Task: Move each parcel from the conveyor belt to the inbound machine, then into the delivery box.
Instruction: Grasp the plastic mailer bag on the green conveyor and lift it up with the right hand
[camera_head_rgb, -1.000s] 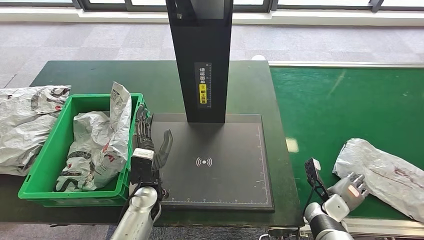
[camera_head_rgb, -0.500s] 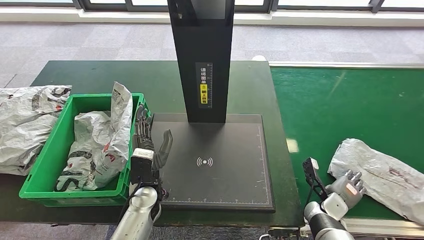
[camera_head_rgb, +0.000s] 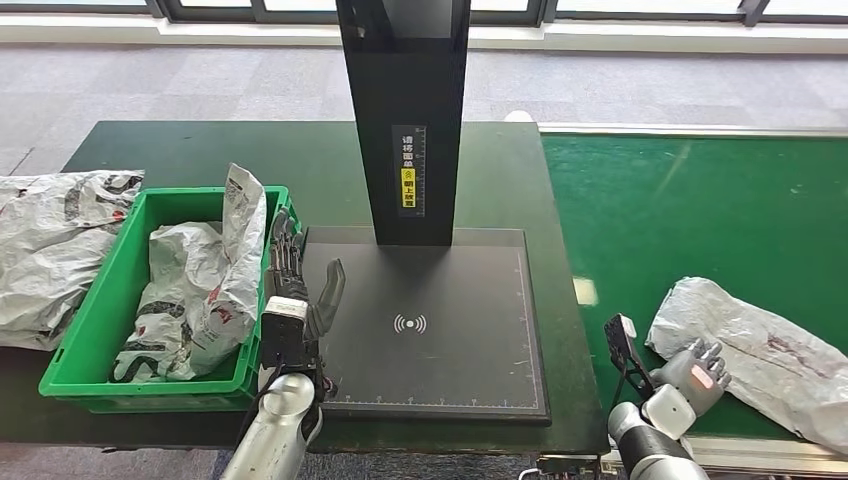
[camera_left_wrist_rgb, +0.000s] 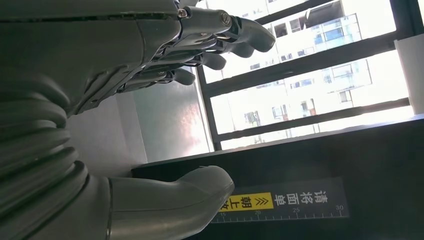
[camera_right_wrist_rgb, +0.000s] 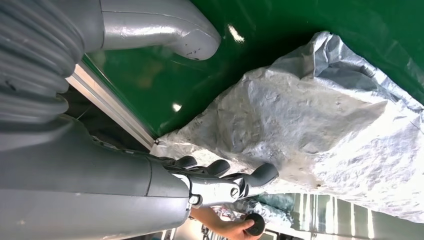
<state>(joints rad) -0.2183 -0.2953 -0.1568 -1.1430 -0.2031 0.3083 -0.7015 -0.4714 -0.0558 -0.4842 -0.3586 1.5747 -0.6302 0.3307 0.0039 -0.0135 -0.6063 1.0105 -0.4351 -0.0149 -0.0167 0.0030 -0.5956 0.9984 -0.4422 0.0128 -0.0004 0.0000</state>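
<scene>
The right hand (camera_head_rgb: 694, 372) sits low over the near edge of the green belt (camera_head_rgb: 690, 200), fingers (camera_right_wrist_rgb: 220, 175) spread apart with nothing in them, thumb (camera_right_wrist_rgb: 165, 30) held away from the rest. Its fingertips are right at the near end of the parcel (camera_head_rgb: 760, 355), a crumpled silver bag lying flat on the belt; whether they touch it cannot be told. In the right wrist view the parcel (camera_right_wrist_rgb: 310, 130) lies just beyond the fingers, between them and the thumb.

The left hand (camera_head_rgb: 295, 290) stands upright over the left edge of the scanner plate (camera_head_rgb: 440, 330), fingers (camera_left_wrist_rgb: 220, 40) straight and apart, thumb (camera_left_wrist_rgb: 170, 200) out toward the plate, holding nothing. It is just beside the right wall of the box (camera_head_rgb: 90, 330).

The plate is black, with a wireless mark at its middle, and a black post (camera_head_rgb: 405, 110) with a yellow label rises from its far side. The green box holds two silver bags (camera_head_rgb: 195, 290), one standing tall against the right wall. Another silver bag (camera_head_rgb: 50, 250) lies on the table (camera_head_rgb: 200, 150) left of the box.
</scene>
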